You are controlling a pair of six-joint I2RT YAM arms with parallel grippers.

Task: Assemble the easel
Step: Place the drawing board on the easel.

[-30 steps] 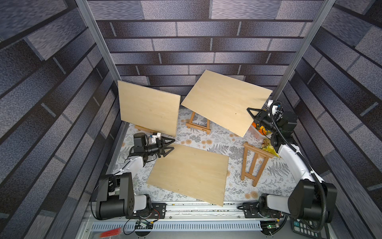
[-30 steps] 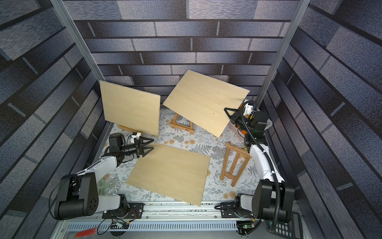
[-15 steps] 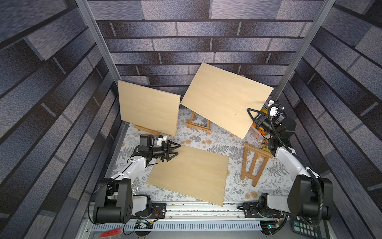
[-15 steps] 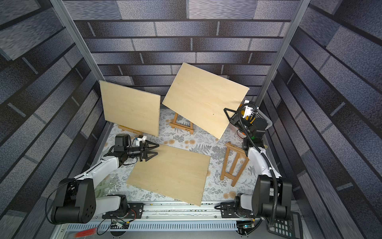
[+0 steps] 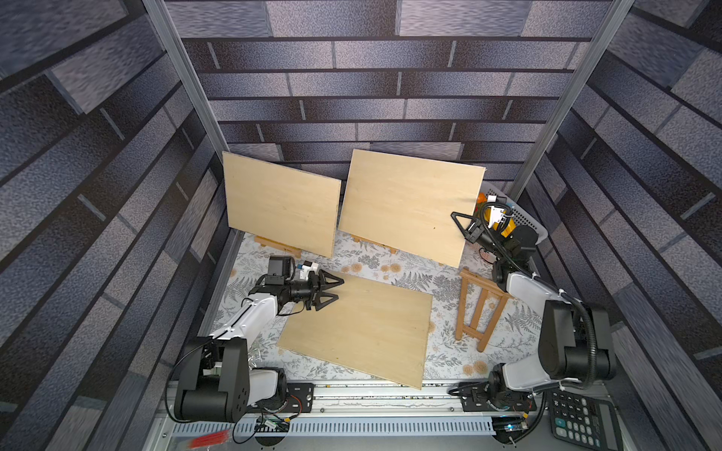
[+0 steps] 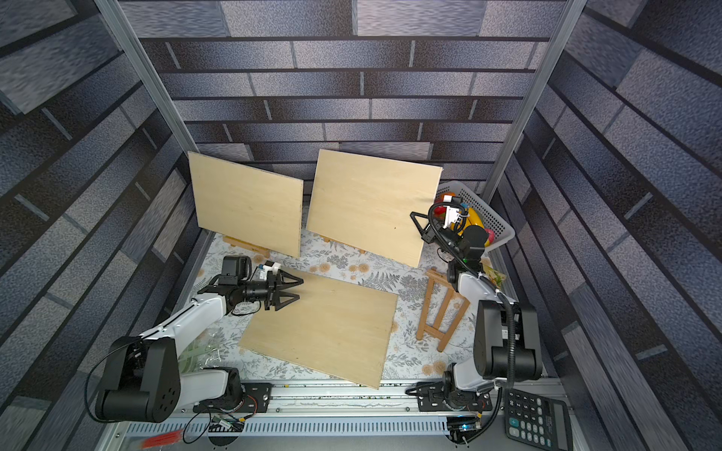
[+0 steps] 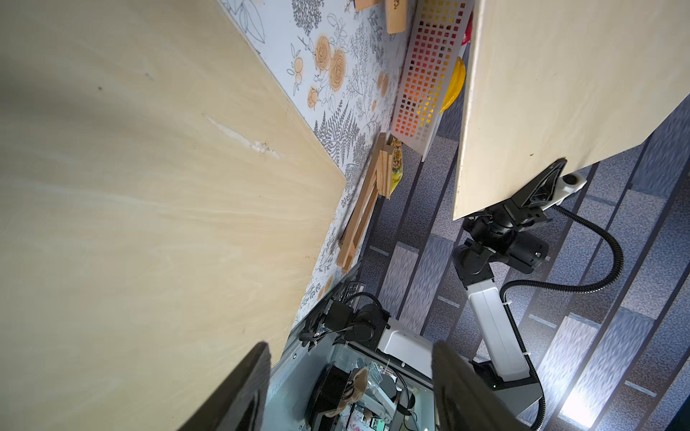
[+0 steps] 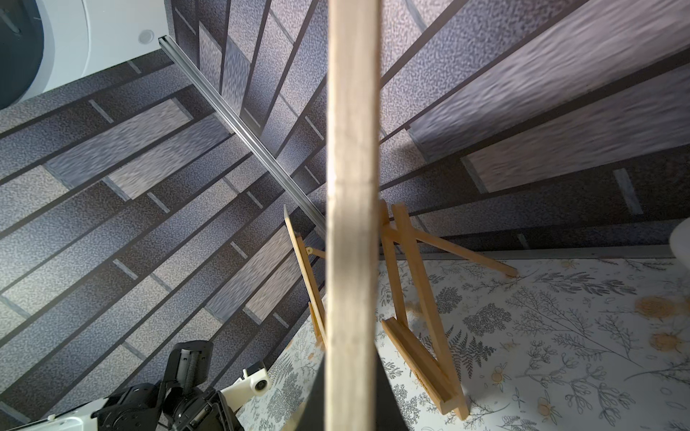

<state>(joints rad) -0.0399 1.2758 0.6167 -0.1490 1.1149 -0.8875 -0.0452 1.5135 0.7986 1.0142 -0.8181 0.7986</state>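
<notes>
Starting nearest you: the calculator (image 5: 582, 419) sits off at 5 o'clock, outside the flowery mat (image 5: 390, 269). Next up, the flat board (image 5: 363, 332) lies at the front of the mat, a little left of centre. Your left gripper (image 5: 340, 289) hovers at its 10 o'clock corner, fingers spread wide with nothing between them. At 3 o'clock from that board, a folded easel (image 5: 478, 308) lies flat on the mat.

Further back, around 1 o'clock, your right gripper (image 5: 458, 219) is clamped tight on the right-hand edge of the raised board (image 5: 406, 207). That board leans in front of a standing easel (image 8: 420, 364). Honestly can't tell if its bottom edge actually sits on that easel's ledge. At 11 o'clock a second board (image 5: 281, 207) rests on its own easel (image 5: 273, 244). The white basket (image 5: 527, 220) is tucked into the 2 o'clock corner.
</notes>
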